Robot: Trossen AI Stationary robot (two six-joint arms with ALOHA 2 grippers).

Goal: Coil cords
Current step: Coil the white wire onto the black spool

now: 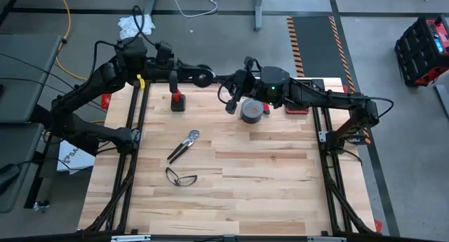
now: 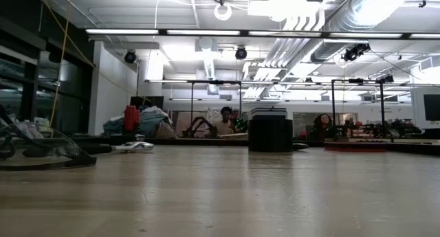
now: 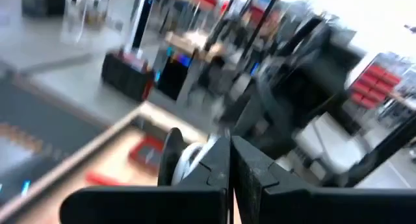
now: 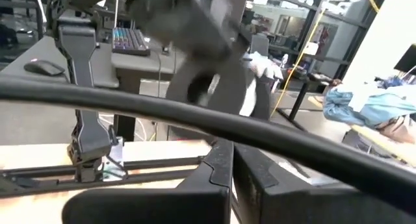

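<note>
1. Overhead, both arms reach toward the middle of the table's far edge, and their grippers meet there above the wood.
2. Left gripper: it points across the far edge toward the other arm, and in its wrist view its two dark fingers are pressed together, with nothing visibly between them.
3. Right gripper: it sits just beside the grey tape roll, its fingers clenched flat against each other in its own wrist view, gripping nothing that can be seen.
4. White cord on the small black spool: it shows in the left wrist view just beyond the left fingertips, a pale band wound between dark rims. Whether the fingers touch it cannot be told; from above it shows as a dark disc between the two grippers.
5. A black cable crosses the right wrist view in front of the other arm.
6. Elsewhere on the table: a red and black tool stands near the far left edge, pliers lie toward the middle, and a pair of glasses lies nearer the front, all well apart from the grippers.
7. A flat red object rests at the far right edge beside the right arm.
8. Low view: the tape roll stands at the table's far side, with a person seated in the room beyond.
</note>
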